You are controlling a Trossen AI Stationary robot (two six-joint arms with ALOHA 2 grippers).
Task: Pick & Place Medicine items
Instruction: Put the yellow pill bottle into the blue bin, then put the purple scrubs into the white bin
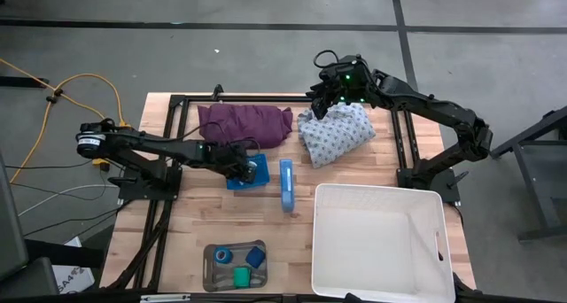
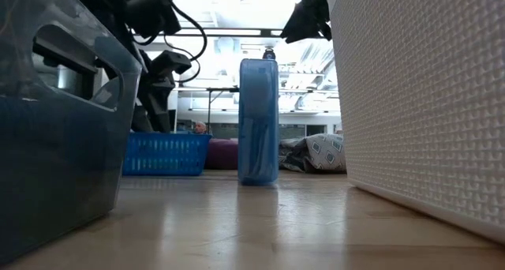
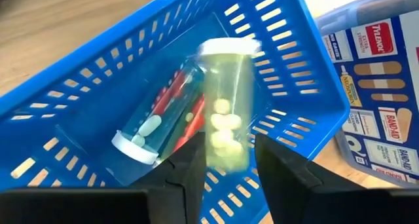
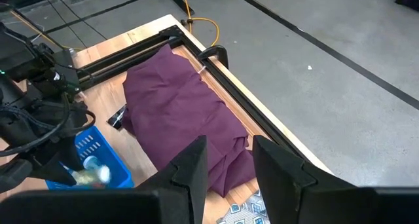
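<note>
Left gripper (image 3: 222, 162) releases yellow pill bottle (image 3: 226, 99) over blue basket (image 3: 85, 129). Right gripper (image 4: 226, 162) narrow, empty, far side.

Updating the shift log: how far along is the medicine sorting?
Two clear pill bottles lie in the blue slotted basket. The left tool is at the yellowish bottle. The blue bandage box still stands on the table; the right tool waits over the patterned cloth.

- A wooden bench (image 1: 190, 228) is seen.
- On it are laid a purple cloth (image 1: 244, 122), patterned cloth (image 1: 335, 132), blue basket (image 1: 249, 174), blue box (image 1: 286, 184), white bin (image 1: 381, 241) and grey tray (image 1: 235, 267).
</note>
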